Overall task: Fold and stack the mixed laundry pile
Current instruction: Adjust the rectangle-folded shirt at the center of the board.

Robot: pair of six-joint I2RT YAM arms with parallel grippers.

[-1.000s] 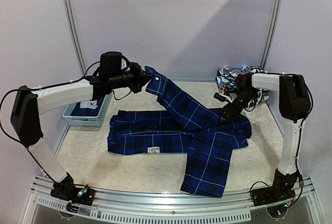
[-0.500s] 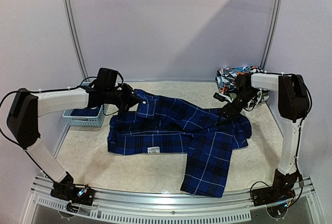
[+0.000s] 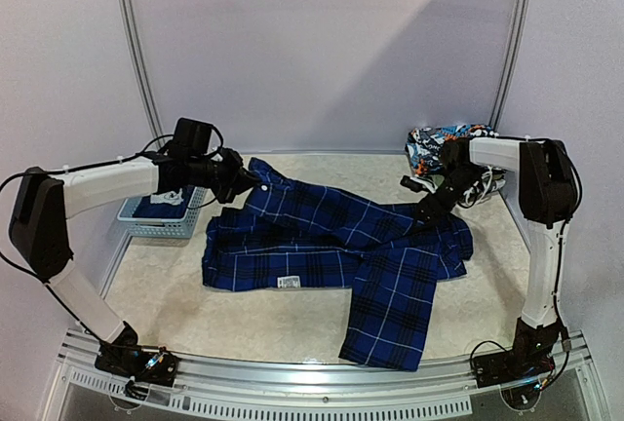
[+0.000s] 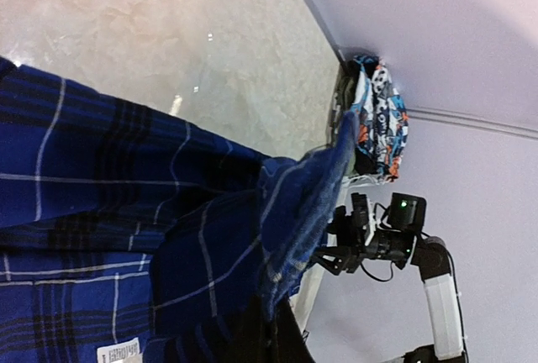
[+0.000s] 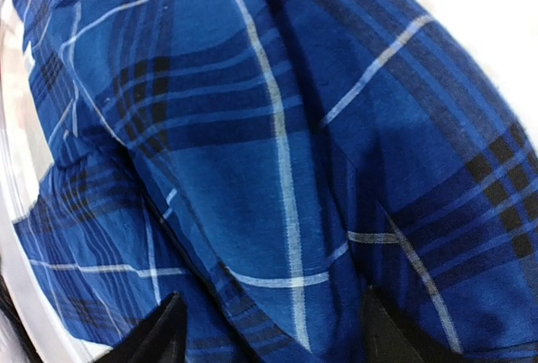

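Blue-and-black plaid shirt (image 3: 322,236), rumpled, left jaws clamped on it, right jaws apart

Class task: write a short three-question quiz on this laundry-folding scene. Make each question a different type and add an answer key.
1. True or false: the left pincer is shut on the blue-and-black plaid long-sleeved shirt.
2. Where does the light-blue slotted plastic basket stand? A) beside the left arm B) under the right arm C) on top of the shirt
3. Fill in: the multicoloured printed garment lies at the table's far ____ corner.
Key: 1 true; 2 A; 3 right.
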